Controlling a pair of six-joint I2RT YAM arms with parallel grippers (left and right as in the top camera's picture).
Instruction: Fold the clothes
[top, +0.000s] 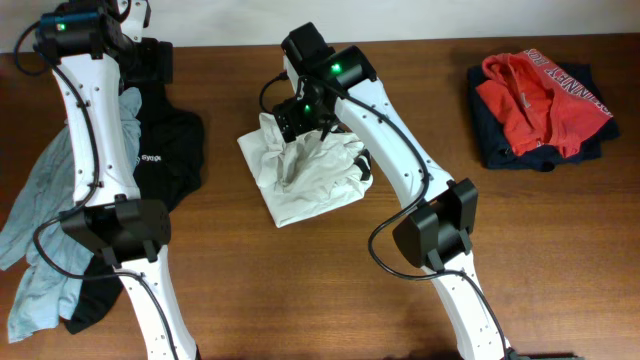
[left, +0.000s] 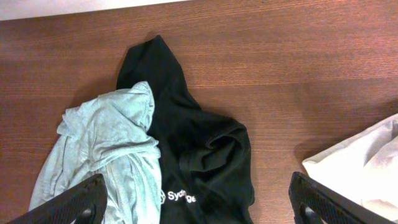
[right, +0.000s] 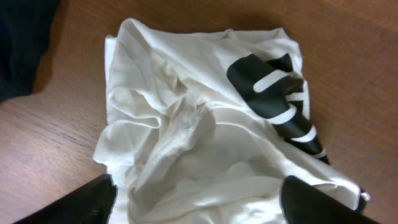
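Note:
The clothes lie in three places. A crumpled white T-shirt (top: 310, 180) with black print (right: 267, 87) sits mid-table. My right gripper (top: 300, 115) hovers over its far edge. In the right wrist view its jaws (right: 199, 202) stand wide open over the white T-shirt (right: 199, 124), gripping nothing. At the left lie a black shirt (top: 170, 150) with a small white logo and a pale grey-blue shirt (top: 40, 220), overlapping. My left gripper (left: 199, 200) hangs open above the black shirt (left: 186, 137) and the grey-blue shirt (left: 106, 149), holding nothing.
A folded pile of red and navy garments (top: 540, 100) rests at the far right. A corner of the white T-shirt (left: 367, 162) shows at the right of the left wrist view. Both arm bases stand at the table's near side.

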